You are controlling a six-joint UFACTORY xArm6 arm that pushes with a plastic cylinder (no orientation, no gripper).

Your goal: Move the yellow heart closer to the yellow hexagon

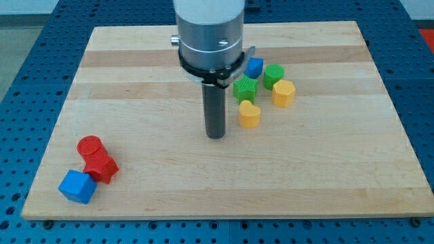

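The yellow heart [249, 114] lies on the wooden board [224, 183] right of centre. The yellow hexagon [283, 93] lies a short way up and to the right of it, with a small gap between them. My tip [215, 136] rests on the board just left of and slightly below the yellow heart, not touching it. A green star-shaped block [245, 88] sits directly above the heart.
A green block [274, 74] and a blue block [254, 67] sit above the hexagon and star. At the lower left are a red cylinder [89, 146], a red block [102, 167] and a blue cube [76, 186].
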